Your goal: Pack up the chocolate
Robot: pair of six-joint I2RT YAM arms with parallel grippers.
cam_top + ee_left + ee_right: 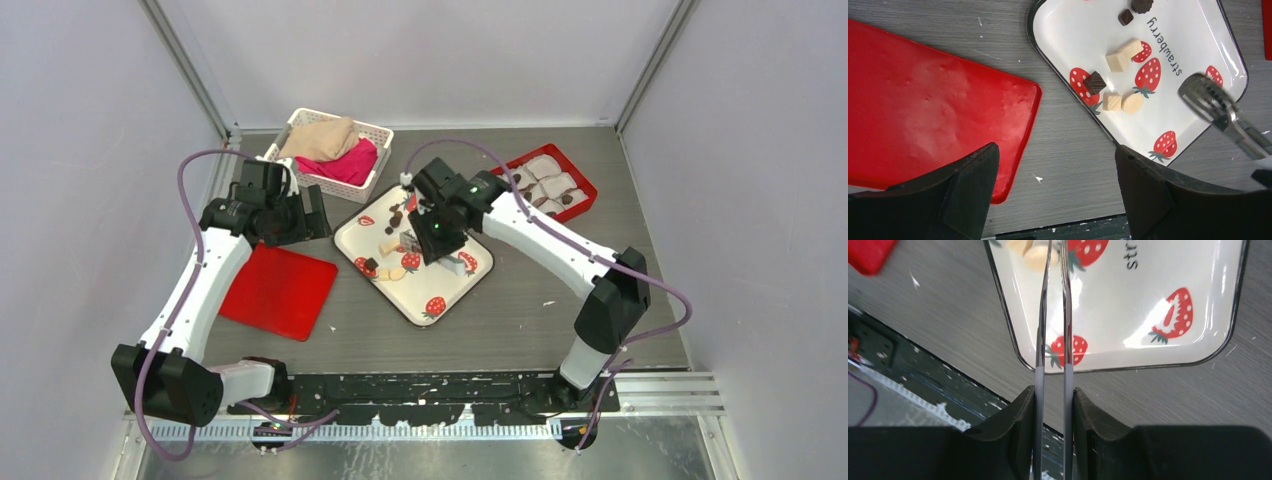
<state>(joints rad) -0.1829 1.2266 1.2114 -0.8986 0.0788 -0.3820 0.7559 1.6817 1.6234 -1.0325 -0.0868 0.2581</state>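
White tray [1073, 40] with red strawberry print; chocolate [1094, 82] dark brown.

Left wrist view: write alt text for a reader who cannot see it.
A white strawberry-print tray holds dark chocolates and pale pieces, with metal tongs over its right side. A flat red sheet lies left; the left hand stands open below.

Robot lab cell — white panel walls [60, 150], aluminium frame posts [193, 68].

White-linked arms [195, 295] with black joints and black fingers [963, 195] trail purple cables [452, 143] (tiny green lights [473, 186]).
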